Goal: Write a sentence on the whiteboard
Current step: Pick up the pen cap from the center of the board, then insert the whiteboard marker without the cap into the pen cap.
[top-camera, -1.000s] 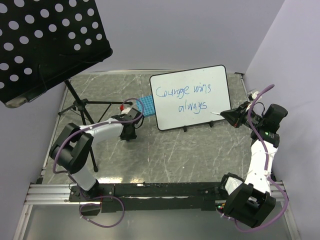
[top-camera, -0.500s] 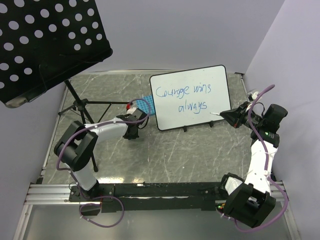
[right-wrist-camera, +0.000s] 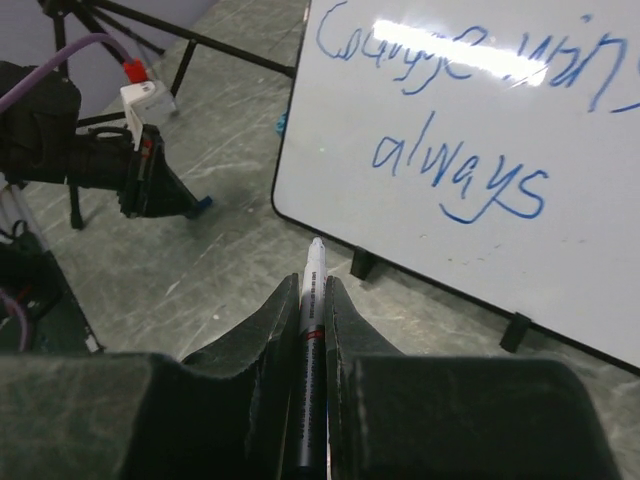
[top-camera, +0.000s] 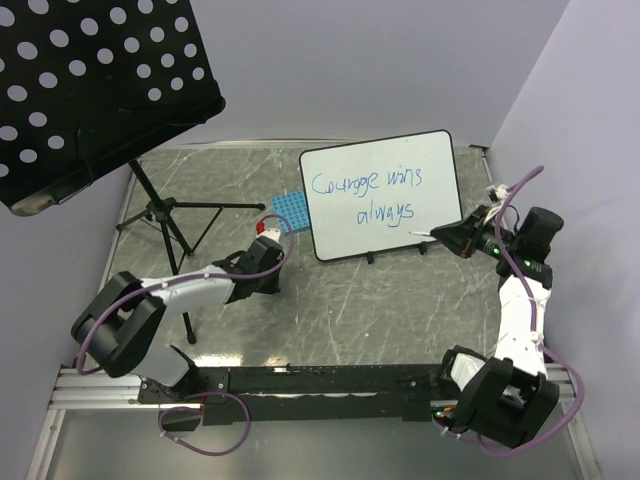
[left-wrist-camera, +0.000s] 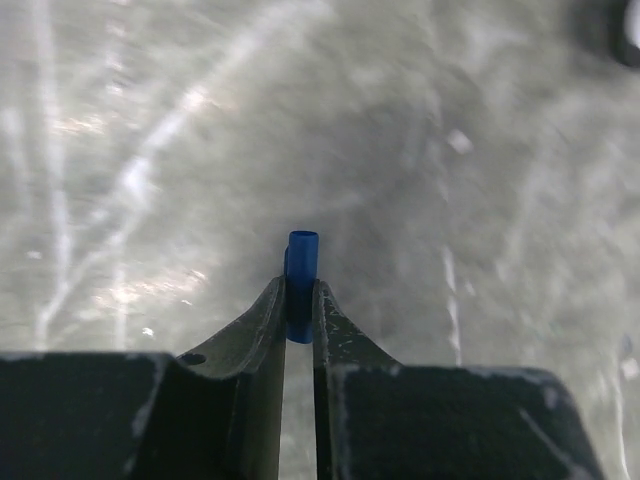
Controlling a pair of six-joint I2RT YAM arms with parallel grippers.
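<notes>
Only legible writing: the sentence (top-camera: 365,184), blue cursive marker on the whiteboard (top-camera: 425,150) at the far side of the desk (top-camera: 350,300). Upper line reads "Courage wins"; lower line, set further right, reads "always". In the right wrist view, glare washes out part of the upper line.

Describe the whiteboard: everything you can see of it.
The whiteboard is a glossy white rectangle with rounded corners and a thin dark edge. It stands leaning back on small black feet on the grey table. The sentence on it, in blue cursive, reads "Courage wins always" in two lines. A blue rack sits by its left edge.
</notes>
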